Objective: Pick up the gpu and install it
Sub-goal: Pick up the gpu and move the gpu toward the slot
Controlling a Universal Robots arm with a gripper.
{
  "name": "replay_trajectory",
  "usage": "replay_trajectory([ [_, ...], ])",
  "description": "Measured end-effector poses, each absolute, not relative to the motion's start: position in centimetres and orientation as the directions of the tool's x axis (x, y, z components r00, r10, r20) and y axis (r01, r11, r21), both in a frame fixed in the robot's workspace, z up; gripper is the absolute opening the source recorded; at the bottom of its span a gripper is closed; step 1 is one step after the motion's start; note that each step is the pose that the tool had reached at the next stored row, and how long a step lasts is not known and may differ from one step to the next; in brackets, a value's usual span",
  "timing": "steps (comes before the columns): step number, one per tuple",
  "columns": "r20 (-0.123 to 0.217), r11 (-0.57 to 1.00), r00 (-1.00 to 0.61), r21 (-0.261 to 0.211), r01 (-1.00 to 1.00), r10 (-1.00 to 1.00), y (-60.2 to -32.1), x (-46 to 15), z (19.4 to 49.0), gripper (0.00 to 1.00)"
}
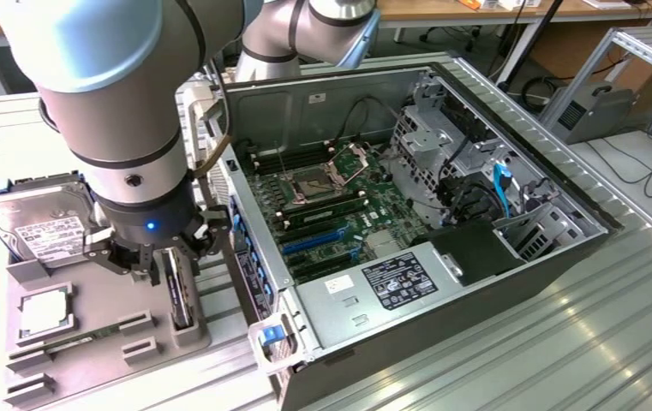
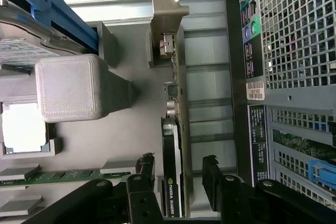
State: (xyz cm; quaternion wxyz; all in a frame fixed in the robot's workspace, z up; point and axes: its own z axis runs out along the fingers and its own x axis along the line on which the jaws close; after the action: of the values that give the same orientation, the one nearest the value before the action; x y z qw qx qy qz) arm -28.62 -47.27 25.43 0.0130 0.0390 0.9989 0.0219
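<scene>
Since the gripper (image 2: 178,165) hangs partly open astride the gpu (image 1: 181,298), gripping nothing, the card on edge in its grey holder (image 1: 109,351) at the exterior view's lower left, we judge that centring both fingers (image 2: 146,169) before closing matters most.

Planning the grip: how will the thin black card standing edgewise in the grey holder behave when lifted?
The thin black card with silvery metal bracket probably stays stiff. Standing on its narrow edge, it likely tips if unsupported. Exposed components seem fragile.
</scene>
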Motion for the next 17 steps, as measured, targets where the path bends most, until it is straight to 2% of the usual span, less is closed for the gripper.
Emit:
replay_trajectory([
  [17,-0.024,0.996,-0.996,0.045,0.080,0.081,-46.8,-29.0,24.2,0.50],
])
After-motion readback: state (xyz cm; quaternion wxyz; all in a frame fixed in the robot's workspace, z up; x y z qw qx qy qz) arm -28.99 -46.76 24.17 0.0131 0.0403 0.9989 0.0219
